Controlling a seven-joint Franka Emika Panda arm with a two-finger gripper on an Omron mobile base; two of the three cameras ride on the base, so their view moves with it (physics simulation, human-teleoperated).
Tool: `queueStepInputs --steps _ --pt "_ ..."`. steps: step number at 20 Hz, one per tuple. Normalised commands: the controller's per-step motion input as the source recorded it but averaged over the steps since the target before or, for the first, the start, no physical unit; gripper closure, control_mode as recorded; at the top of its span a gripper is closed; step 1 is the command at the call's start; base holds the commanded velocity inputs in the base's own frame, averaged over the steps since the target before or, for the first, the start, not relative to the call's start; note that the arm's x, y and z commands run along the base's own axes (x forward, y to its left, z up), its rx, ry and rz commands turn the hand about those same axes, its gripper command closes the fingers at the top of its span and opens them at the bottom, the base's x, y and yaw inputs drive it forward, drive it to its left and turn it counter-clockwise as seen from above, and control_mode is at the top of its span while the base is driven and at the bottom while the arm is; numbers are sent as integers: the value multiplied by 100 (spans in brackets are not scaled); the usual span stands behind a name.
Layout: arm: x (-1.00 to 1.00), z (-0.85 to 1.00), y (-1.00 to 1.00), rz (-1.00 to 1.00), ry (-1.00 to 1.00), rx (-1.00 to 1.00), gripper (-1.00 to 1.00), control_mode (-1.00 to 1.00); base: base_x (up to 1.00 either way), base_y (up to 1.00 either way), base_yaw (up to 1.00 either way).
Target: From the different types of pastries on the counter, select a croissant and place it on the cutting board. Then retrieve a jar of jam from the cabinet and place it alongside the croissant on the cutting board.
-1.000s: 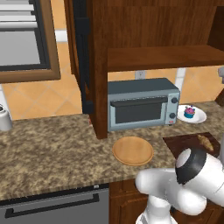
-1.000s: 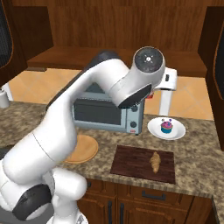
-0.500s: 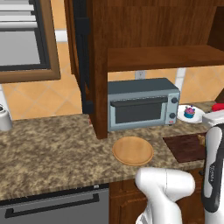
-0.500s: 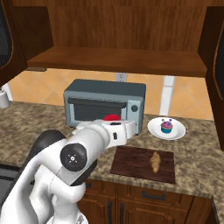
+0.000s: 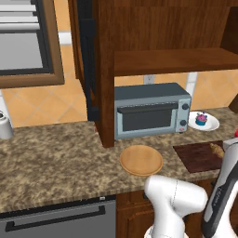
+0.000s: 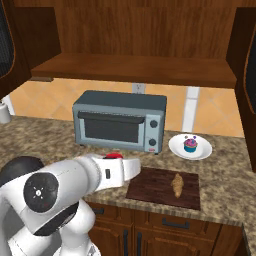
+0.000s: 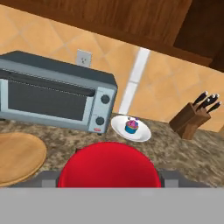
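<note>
Hand [image 7: 108, 175] is gripping the squat red jam jar [image 7: 108, 165]. In the hand view the jar's red top is sitting between the dark finger housings at the bottom edge. In the right base view the red is peeking out at the end of the white forearm, at [image 6: 114, 156], held high and nearer the camera than the speckled brown granite counter [image 6: 220, 195], in front of the grey toaster oven [image 6: 120, 120] and just left of the dark reddish-brown wooden cutting board [image 6: 155, 187].

Small golden-brown croissant [image 6: 177, 184] is already lying on the board, right of centre, long axis running front to back. First half looks done; the step in hand is setting down the jar.

How to do it well:
- Aim for the bare left half of the board, beside the croissant and not touching it. There is plenty of free wood there.
- Carry the jar level and forward, staying above the board edge so the base isn't catching the rim.
- Lower straight down until the base is flat on the wood, then release. Dropping it risks a roll on such a short jar.
- Retreat upward, not sideways, so the fingers aren't dragging it.

The white plate with the blue-wrapped pink cupcake [image 6: 190, 145] and the round light-tan wooden plate [image 5: 141, 159] are both off the path, so I am ignoring them.
</note>
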Motion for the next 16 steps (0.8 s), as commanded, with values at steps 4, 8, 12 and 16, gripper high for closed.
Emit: queueStepInputs --steps 4,8,12,16 --pt "-31 -48 40 -12 16 0 100 -100 0 0 0" --pt "-2 -92 11 -10 0 0 100 -100 0 0 0" --pt "20 -100 11 -6 -16 0 100 -100 0 0 0" --pt "30 -91 25 -1 -31 0 100 -100 0 0 0"
